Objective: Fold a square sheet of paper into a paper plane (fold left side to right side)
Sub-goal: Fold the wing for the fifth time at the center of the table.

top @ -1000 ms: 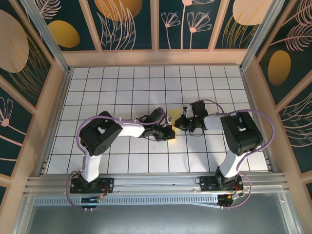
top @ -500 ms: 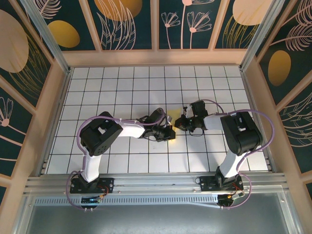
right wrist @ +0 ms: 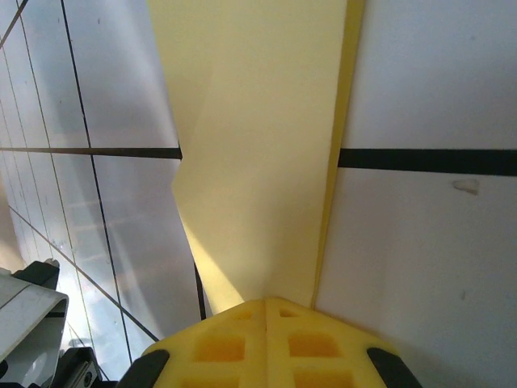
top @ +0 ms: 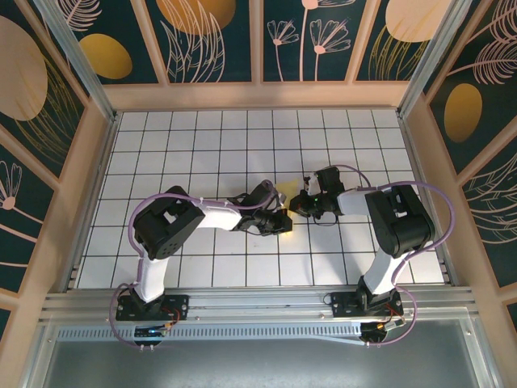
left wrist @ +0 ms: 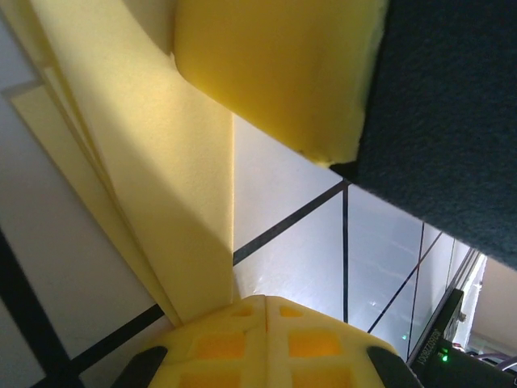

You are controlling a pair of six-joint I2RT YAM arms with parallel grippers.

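Near edge: both arm bases are bolted to the aluminium rail [top: 242, 303], the left arm [top: 166, 222] and right arm [top: 396, 218] bending inward to meet near mid-table.

Left gripper [left wrist: 266, 311]: we note its yellow pads pressed together, with the sheet of paper [left wrist: 161, 162] running into the closed tips. Several layered edges fan out on the paper's left side. Its right edge is straight and ends under the other gripper's yellow pad (that pad sits at the top of the left wrist view).

Right gripper [right wrist: 266, 305]: jaws likewise closed tight, the paper narrowing into them. Along the paper's right side a thin second layer peeks out, straight, crossing a black grid line. The left edge kinks where another grid line meets it. A shadow on the tiles beside the paper suggests it sits slightly lifted.

From above, we see a small pale-yellow patch of paper between the two grippers, which face each other closely.

Room to move: white tiles of the table [top: 161, 145] lie open left, right and beyond, up to the wooden rim [top: 258, 97] and the floral wall panels [top: 202, 32].
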